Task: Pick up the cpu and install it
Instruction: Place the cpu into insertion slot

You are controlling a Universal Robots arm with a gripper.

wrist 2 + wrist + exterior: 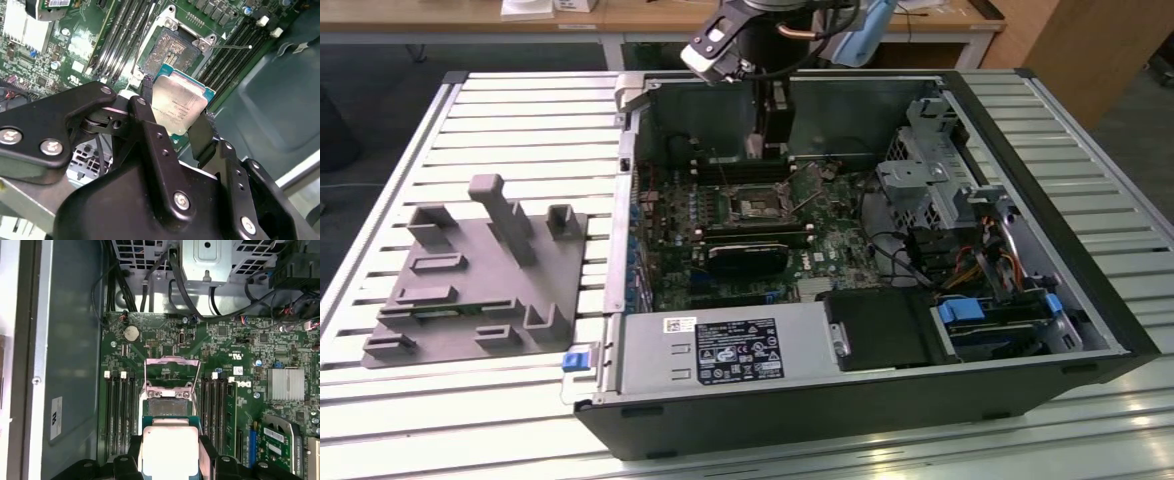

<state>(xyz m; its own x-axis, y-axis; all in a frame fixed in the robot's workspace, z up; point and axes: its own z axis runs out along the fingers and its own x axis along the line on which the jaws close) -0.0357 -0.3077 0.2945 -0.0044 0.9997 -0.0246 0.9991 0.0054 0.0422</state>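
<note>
Plainly, in the exterior view the gripper point(771, 150) hangs inside the open computer case point(854, 105), near its far wall and beyond the socket point(758, 207); the grey tray point(467, 270) lies on the slatted table point(454, 420) at the exterior view's left; in the second wrist view the black fingers point(202, 137) stand wide apart, pinching two opposite edges of the cpu point(177, 107), silver top showing, clear of the open socket; in the first wrist view the cpu point(170, 450) sits clamped between the fingers, just short of the socket, whose metal frame point(172, 371) stands raised.
</note>
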